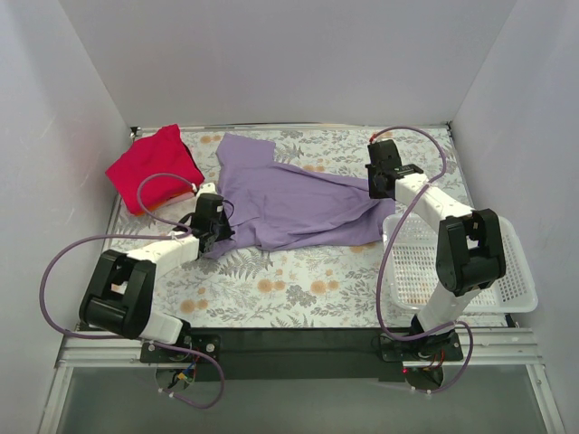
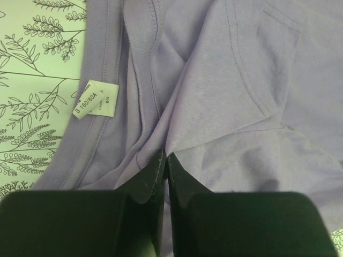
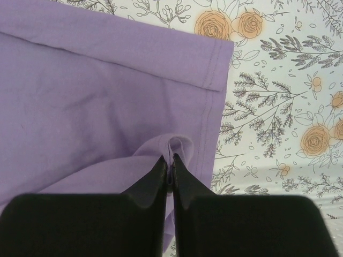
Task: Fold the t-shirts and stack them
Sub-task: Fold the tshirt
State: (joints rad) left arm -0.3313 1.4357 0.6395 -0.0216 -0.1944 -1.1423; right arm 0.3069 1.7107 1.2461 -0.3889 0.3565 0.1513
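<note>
The left arm (image 1: 167, 250) and right arm (image 1: 427, 192) have white links between bulky black joint housings. A purple cable (image 1: 54, 262) loops along each, and both bases are bolted to a black plate (image 1: 298, 342). The left gripper (image 2: 164, 160) and right gripper (image 3: 170, 163) have matte black, wedge-shaped fingers (image 2: 142, 184).

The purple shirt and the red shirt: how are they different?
The purple shirt lies spread out mid-table; the red shirt sits neatly folded in the far left corner. The left gripper and right gripper each pinch the purple shirt; no gripper holds the red shirt. Both rest on the flowery tablecloth.
</note>
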